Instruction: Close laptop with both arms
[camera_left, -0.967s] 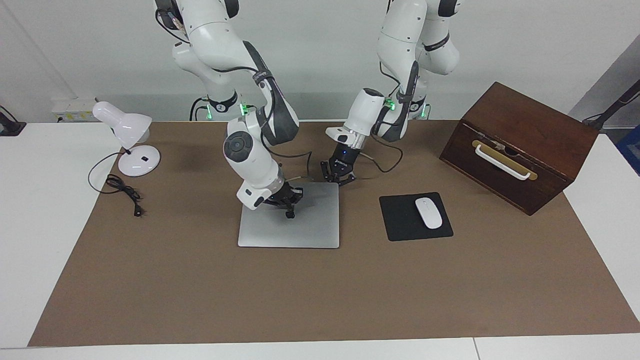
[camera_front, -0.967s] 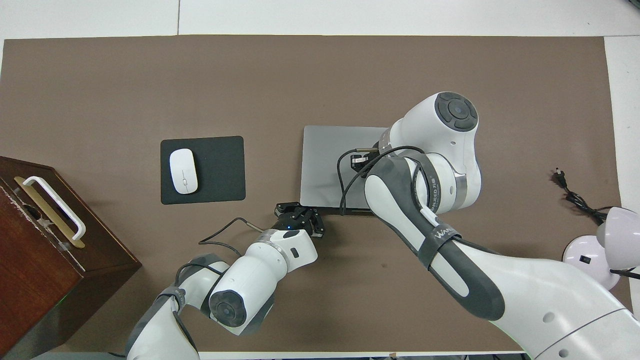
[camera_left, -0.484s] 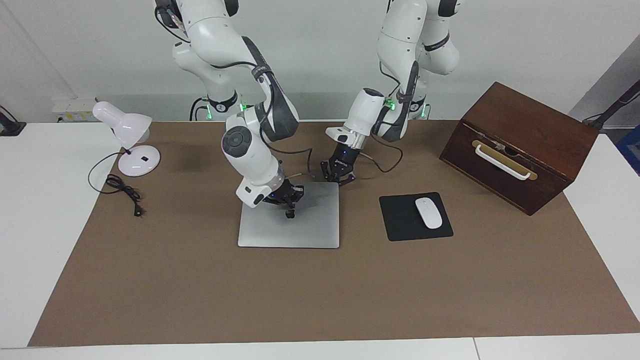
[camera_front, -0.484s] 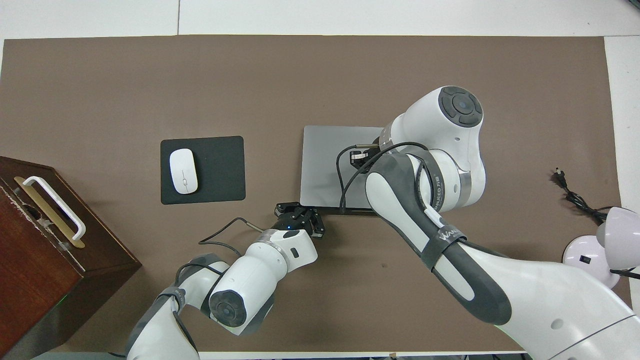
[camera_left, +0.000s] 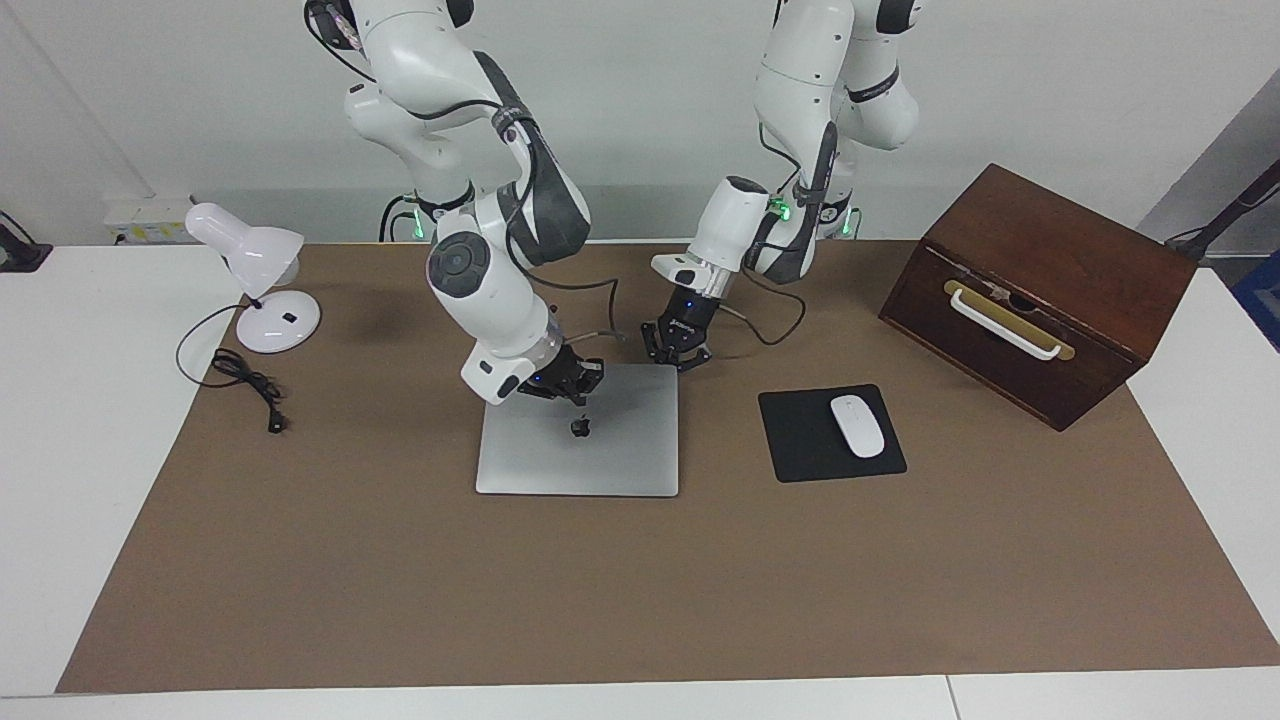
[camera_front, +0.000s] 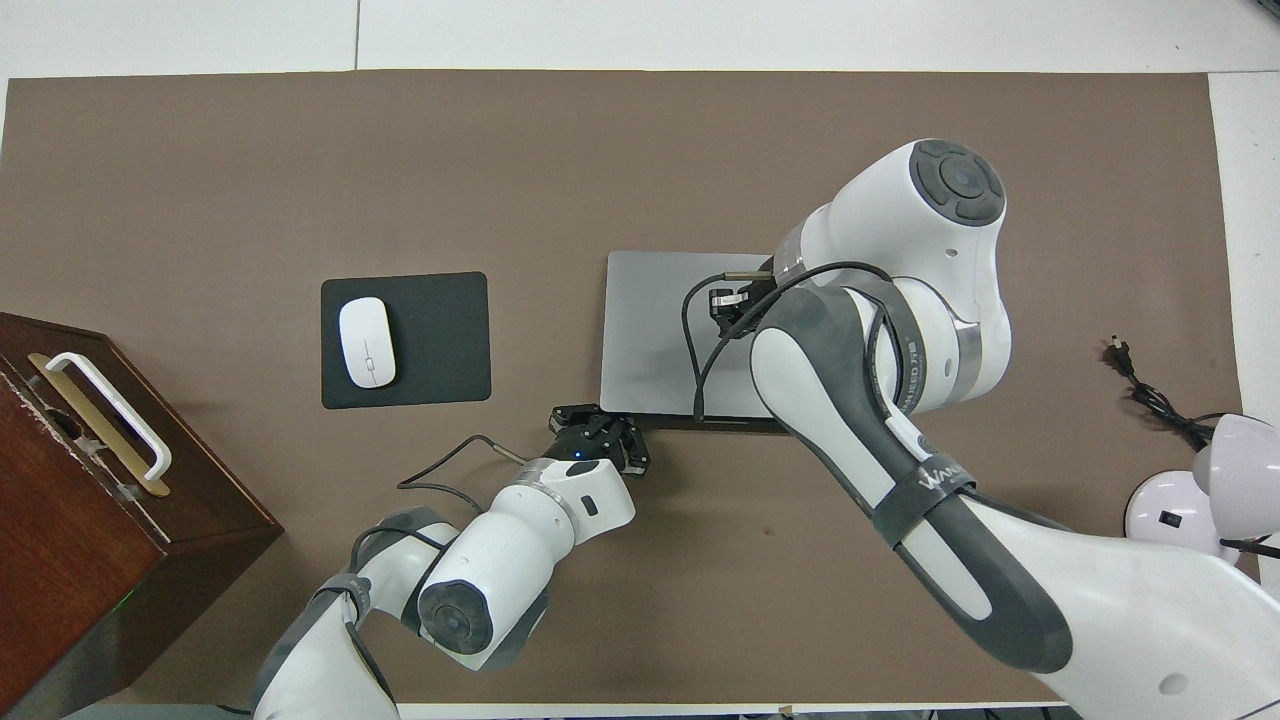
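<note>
The laptop (camera_left: 578, 430) lies flat on the brown mat (camera_left: 640, 580) that covers the middle of the desk (camera_left: 80, 450). Its lid is down on the base and the dark logo looks upward, so I judge that the closing is done or almost done.

The right end effector (camera_left: 562, 381) hangs over the part of the lid that is nearer to the robots, just above the logo. It holds nothing. I cannot tell how far its fingers are apart, because the wrist covers them in the overhead view. Its place over the lid fits an arm that presses a lid down, and in the facing view it seems a little above the surface, not resting on it.

The left end effector (camera_left: 676, 349) is low at the laptop's corner that is nearer to the robots and toward the left arm's end of the desk. Its fingers are closed and grasp nothing. I think it stands there to steady the hinge edge, so that the laptop does not slide.

Beside the laptop, toward the left arm's end, a white mouse (camera_left: 857, 426) lies on a black mouse pad (camera_left: 800, 440). Beside them a wooden box (camera_left: 1040, 290) stands. A white lamp (camera_left: 255, 285) stands at the right arm's end.
</note>
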